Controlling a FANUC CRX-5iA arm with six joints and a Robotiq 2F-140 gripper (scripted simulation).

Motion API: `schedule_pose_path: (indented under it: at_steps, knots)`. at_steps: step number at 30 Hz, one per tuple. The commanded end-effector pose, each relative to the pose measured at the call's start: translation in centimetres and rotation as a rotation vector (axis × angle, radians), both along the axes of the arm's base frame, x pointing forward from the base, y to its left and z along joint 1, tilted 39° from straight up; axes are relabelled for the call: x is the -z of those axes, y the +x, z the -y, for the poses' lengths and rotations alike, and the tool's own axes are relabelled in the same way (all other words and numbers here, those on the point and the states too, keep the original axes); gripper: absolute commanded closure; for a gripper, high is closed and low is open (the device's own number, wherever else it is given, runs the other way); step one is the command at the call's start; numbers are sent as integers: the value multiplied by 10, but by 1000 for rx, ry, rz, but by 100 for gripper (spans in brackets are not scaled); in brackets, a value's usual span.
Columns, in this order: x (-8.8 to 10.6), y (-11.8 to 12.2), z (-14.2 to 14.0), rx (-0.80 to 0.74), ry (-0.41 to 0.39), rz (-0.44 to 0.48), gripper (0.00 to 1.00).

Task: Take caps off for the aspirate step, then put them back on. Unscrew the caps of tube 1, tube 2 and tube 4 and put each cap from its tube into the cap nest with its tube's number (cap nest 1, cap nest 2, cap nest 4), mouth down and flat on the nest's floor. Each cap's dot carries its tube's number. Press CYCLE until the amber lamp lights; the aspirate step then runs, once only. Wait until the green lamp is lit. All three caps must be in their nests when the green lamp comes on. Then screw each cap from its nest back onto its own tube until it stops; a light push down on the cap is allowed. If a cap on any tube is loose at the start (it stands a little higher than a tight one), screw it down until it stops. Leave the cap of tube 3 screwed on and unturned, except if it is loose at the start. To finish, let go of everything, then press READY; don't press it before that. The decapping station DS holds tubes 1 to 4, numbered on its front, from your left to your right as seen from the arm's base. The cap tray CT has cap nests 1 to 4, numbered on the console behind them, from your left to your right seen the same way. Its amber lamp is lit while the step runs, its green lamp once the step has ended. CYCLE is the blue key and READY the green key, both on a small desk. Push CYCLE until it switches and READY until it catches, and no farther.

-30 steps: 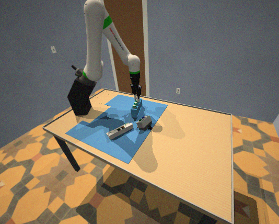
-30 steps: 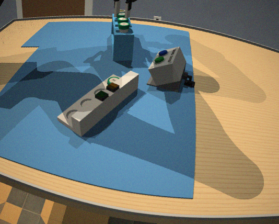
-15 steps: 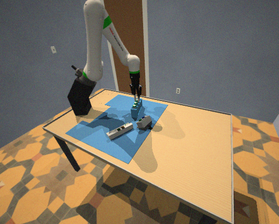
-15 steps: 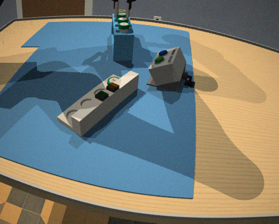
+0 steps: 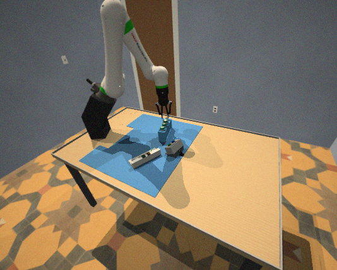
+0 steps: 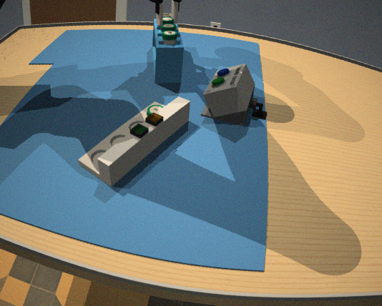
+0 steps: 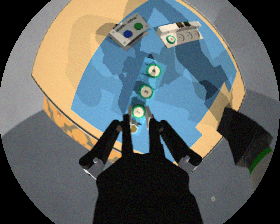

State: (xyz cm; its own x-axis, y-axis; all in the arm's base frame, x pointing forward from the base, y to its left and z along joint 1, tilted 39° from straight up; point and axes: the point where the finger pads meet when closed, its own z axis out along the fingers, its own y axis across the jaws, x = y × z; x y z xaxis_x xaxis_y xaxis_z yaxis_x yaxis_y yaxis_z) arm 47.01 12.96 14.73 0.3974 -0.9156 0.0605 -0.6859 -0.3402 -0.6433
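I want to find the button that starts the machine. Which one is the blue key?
Start at the blue mat on the table. Right of the long white cap tray sits a small grey desk with a slanted top. It has two keys: the blue key is the farther, higher one, above the green key.

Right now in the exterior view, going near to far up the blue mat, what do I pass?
Cap tray → its green lamp → amber lamp → key desk with green key, then blue key → decapping station → end effector shut on the farthest cap.
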Motion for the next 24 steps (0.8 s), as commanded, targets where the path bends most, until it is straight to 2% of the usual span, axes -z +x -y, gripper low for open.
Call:
schedule_pose_path:
  at_steps: [1,7,8,18,19,21,24]
  knots:
    - [-1,1,1,-189,-105,19,100]
    - [-1,1,1,-189,-105,19,100]
    - [-1,1,1,-189,-105,19,65]
    - [-1,1,1,-189,-105,19,65]
    - [-1,1,1,-125,-55,0,65]
    - [-1,1,1,-125,-55,0,65]
    - [-1,1,1,68,93,-58,65]
